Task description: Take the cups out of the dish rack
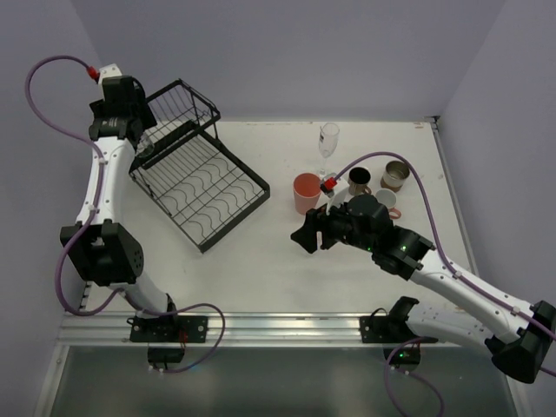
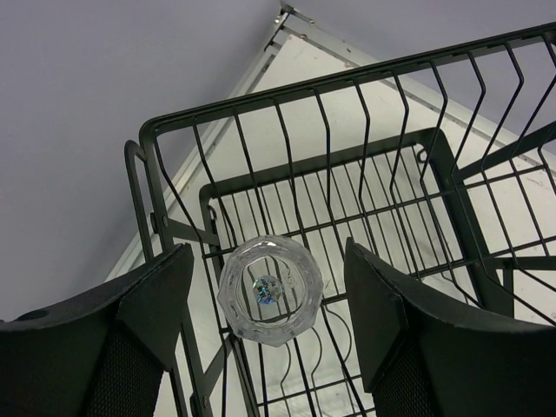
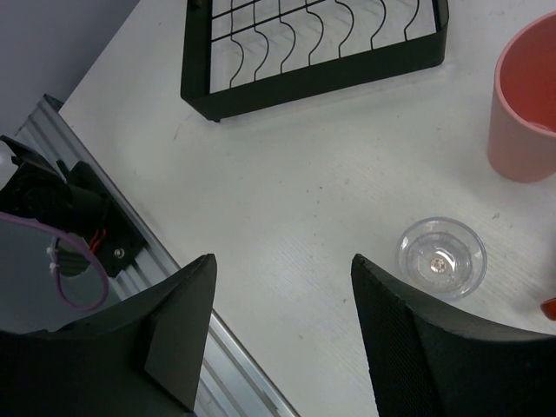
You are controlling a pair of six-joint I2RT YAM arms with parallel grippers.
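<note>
The left gripper (image 2: 268, 254) hangs right over the raised basket end of the black wire dish rack (image 2: 287, 91), its two dark fingers (image 2: 148, 304) spread wide at the lower corners of the view, touching nothing. Straight between them, inside the basket, sits a clear glass (image 2: 269, 291), seen end-on as a round, faceted ring with a small glint at its centre; whether that ring is rim or foot is hard to tell. Through the wires the white worktop (image 2: 347, 62) shows, with the lavender wall (image 2: 104, 104) behind
</note>
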